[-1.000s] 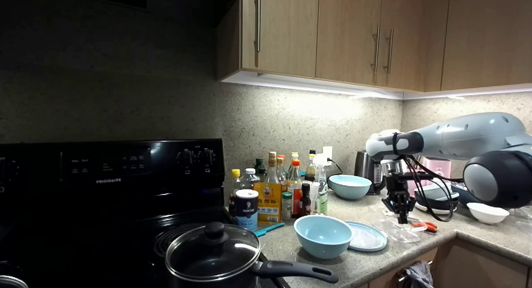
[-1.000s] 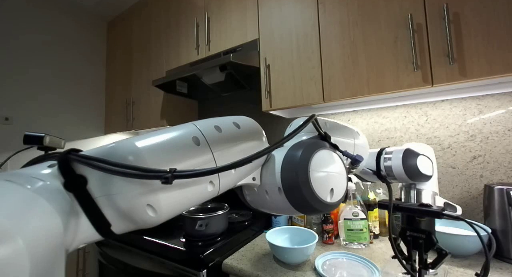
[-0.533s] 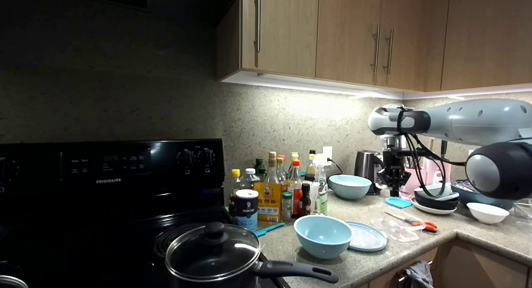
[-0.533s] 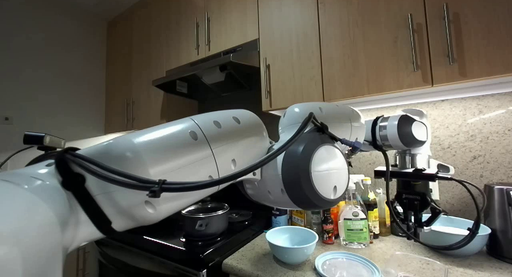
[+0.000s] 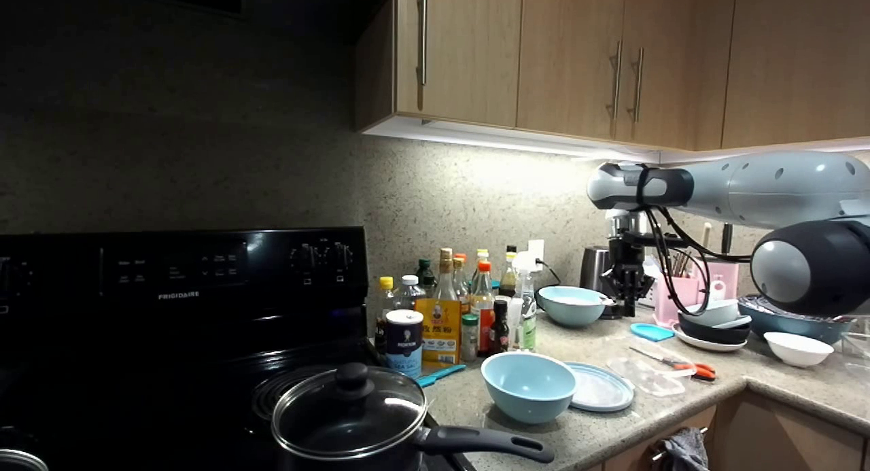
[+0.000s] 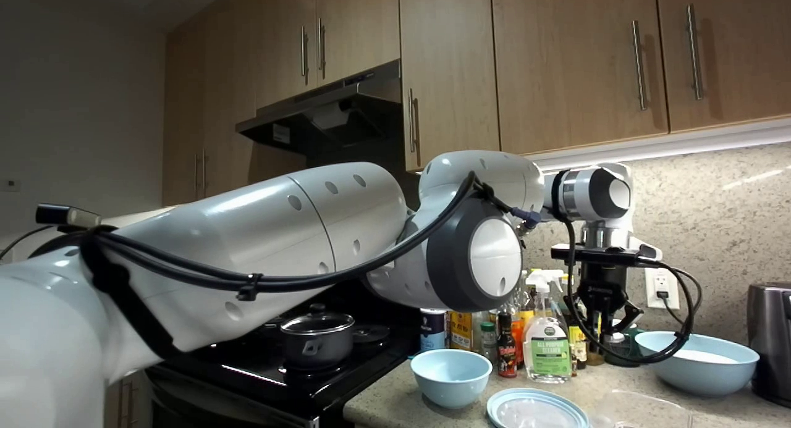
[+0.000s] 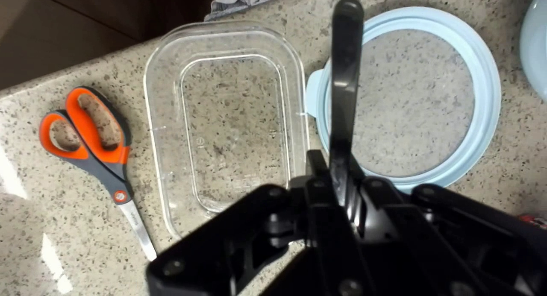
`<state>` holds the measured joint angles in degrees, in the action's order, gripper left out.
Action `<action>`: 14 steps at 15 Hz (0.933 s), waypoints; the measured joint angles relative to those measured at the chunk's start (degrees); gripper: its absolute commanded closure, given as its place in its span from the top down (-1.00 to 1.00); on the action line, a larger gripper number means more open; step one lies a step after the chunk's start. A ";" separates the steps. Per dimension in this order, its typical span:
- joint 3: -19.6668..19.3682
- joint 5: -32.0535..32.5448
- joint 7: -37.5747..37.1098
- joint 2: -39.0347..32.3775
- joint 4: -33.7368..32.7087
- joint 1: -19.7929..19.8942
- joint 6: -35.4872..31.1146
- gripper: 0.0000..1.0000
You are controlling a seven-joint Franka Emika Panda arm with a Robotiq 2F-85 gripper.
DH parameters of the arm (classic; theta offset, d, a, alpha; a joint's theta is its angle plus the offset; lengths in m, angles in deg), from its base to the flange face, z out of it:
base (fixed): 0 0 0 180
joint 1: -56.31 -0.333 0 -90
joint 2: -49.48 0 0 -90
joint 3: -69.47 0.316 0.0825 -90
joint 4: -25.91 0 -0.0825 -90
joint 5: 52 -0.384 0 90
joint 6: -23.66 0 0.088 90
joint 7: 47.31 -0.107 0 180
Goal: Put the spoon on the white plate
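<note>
Hanging above the counter (image 5: 584, 343) in an exterior view, the gripper (image 5: 629, 308) is apart from the white plate (image 5: 707, 346), which sits beneath a black bowl (image 5: 712, 333). In the wrist view, it pinches the spoon (image 7: 345, 91), which partly hides a round lid (image 7: 486, 91).

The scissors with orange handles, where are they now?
In the wrist view, the scissors lie on the counter at the left, just left of the clear rectangular plastic piece.

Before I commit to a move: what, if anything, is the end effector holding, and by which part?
The end effector holds the spoon by its handle, whose free end sticks out of the grip.
</note>
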<state>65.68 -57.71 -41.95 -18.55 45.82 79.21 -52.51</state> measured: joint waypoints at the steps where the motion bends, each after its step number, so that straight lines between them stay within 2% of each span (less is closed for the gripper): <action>1: 0.03 0.00 0.00 -0.01 0.09 -0.13 -0.09 -0.78; 4: 0.03 0.00 0.00 -0.02 0.12 0.23 -0.09 -0.78; 5: 0.03 0.00 0.00 -0.02 0.12 0.27 -0.09 -0.94; 9: 0.30 0.00 0.28 -0.10 0.26 -0.13 -0.09 -0.94; 14: 2.11 0.00 1.25 -1.56 0.89 -3.43 -0.04 -0.94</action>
<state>67.79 -57.71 -40.70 -20.11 46.71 75.78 -52.54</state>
